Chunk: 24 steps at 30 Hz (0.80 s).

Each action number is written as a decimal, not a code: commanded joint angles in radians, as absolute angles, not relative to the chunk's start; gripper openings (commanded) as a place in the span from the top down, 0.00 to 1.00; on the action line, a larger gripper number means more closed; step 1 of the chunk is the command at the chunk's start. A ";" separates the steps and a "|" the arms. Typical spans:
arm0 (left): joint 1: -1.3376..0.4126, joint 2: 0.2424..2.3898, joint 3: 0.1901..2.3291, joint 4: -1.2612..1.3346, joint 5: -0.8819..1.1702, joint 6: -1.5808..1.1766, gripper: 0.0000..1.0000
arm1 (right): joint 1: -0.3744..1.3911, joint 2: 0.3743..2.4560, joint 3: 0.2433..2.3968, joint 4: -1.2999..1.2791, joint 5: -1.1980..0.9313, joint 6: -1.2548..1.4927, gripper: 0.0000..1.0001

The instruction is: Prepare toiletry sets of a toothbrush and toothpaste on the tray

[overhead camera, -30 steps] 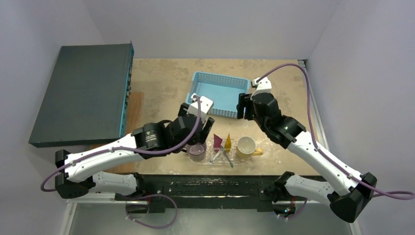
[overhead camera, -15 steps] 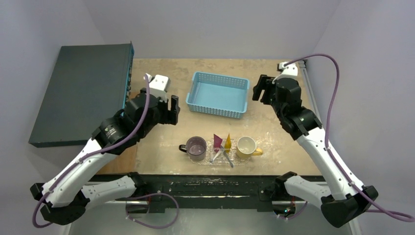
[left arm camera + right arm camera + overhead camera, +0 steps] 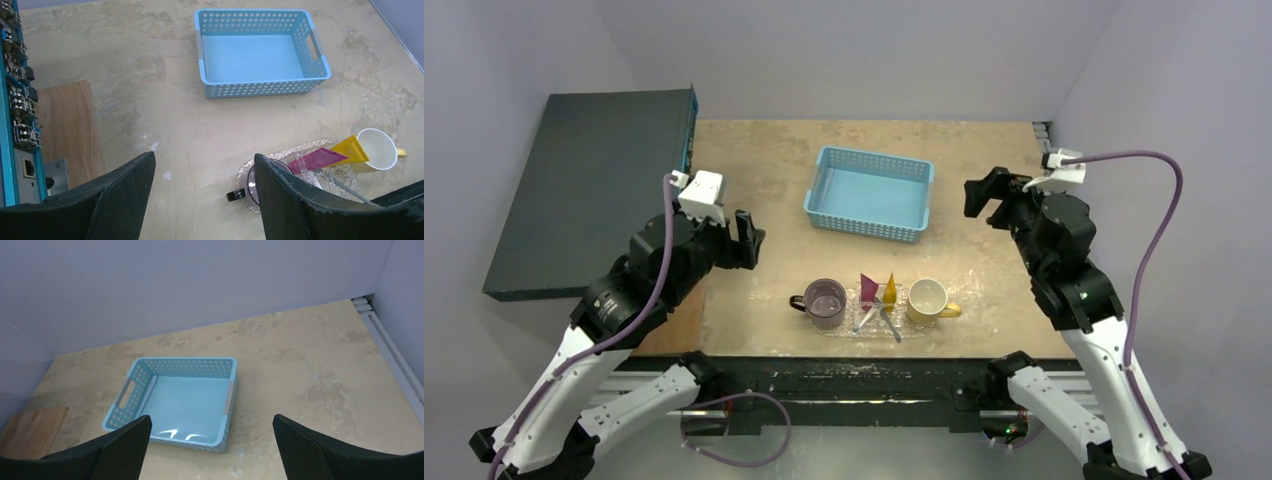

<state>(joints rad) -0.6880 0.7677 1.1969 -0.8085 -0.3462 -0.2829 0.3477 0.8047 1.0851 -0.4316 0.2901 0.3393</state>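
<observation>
The left end effector (image 3: 202,200) hangs over the worktop (image 3: 754,150), fingers spread and holding nothing. To its right, the tray (image 3: 300,148) has a purple mug (image 3: 826,301) at one end. Next come the magenta tube (image 3: 868,289), the yellow tube (image 3: 890,289) (its small printed mark is too fine to read), two toothbrushes (image 3: 862,320) angled together, and a yellow mug (image 3: 927,299). In the left wrist view a finger hides part of the tray. The right end effector (image 3: 210,450), also spread and empty, is right of the blue basket (image 3: 869,193).
</observation>
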 commanded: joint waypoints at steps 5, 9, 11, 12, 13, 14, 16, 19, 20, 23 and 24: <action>-0.684 0.690 1.093 -0.771 -0.266 -0.294 0.25 | 0.346 0.691 0.952 -0.347 0.163 0.325 0.01; -0.684 0.629 1.049 -0.748 -0.229 -0.295 0.24 | 0.346 0.643 0.918 -0.325 0.172 0.321 0.01; -0.684 0.602 1.036 -0.735 -0.217 -0.294 0.24 | 0.345 0.616 0.908 -0.318 0.169 0.319 0.01; -0.684 0.591 1.033 -0.732 -0.214 -0.293 0.24 | 0.346 0.603 0.903 -0.314 0.170 0.318 0.01; -0.685 0.581 1.031 -0.731 -0.213 -0.293 0.23 | 0.346 0.589 0.899 -0.312 0.169 0.315 0.01; -0.684 0.570 1.027 -0.728 -0.212 -0.290 0.23 | 0.346 0.580 0.897 -0.312 0.168 0.313 0.01; -0.684 0.556 1.022 -0.726 -0.213 -0.288 0.20 | 0.347 0.565 0.894 -0.314 0.166 0.310 0.01; -0.684 0.537 1.013 -0.717 -0.199 -0.279 0.15 | 0.347 0.541 0.873 -0.299 0.161 0.305 0.01; -0.684 0.533 1.011 -0.716 -0.197 -0.276 0.15 | 0.348 0.536 0.866 -0.297 0.161 0.303 0.01; -0.684 0.525 1.007 -0.714 -0.194 -0.272 0.12 | 0.348 0.528 0.854 -0.298 0.162 0.302 0.01; -0.684 0.525 1.006 -0.715 -0.193 -0.271 0.12 | 0.348 0.528 0.852 -0.298 0.160 0.302 0.01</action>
